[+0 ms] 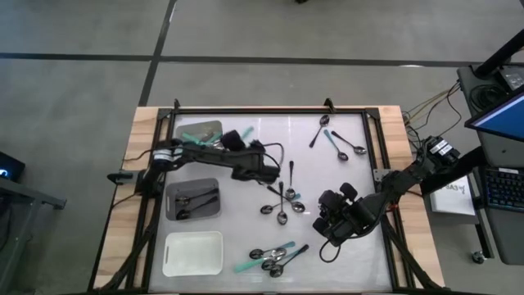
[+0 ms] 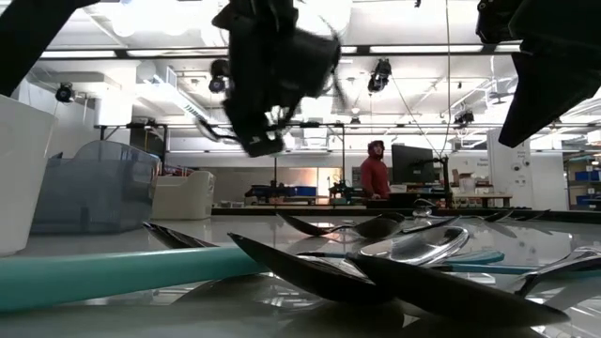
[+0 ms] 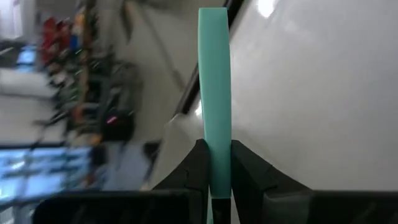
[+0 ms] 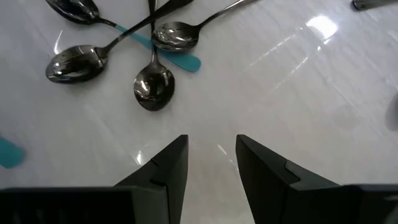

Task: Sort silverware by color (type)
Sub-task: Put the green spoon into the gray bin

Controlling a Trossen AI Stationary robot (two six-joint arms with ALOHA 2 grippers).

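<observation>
Teal handle [image 3: 214, 93] clamped between the left gripper's [image 3: 215, 171] fingers: that spoon runs straight out from the wrist, long axis in line with the gripper, over the white table [image 3: 323, 81]. From above, the left gripper [image 1: 264, 170] hangs near the table's middle, and the grey tray [image 1: 211, 125] that already shows a teal handle lies back toward that arm's base at the far left corner, so the carry likely goes that way. A second grey tray [image 1: 208, 212] holds dark spoons; the white tray [image 1: 193, 254] sits nearest the front edge.

The right gripper [image 4: 211, 163] hovers with fingers apart, nothing between them, its nearest spoons being the crossed cluster [image 4: 134, 53] just ahead.

The held spoon's bowl is hidden inside the gripper. In the low view, spoon bowls [image 2: 310, 268] crowd the foreground and both grippers' fingertips show.
</observation>
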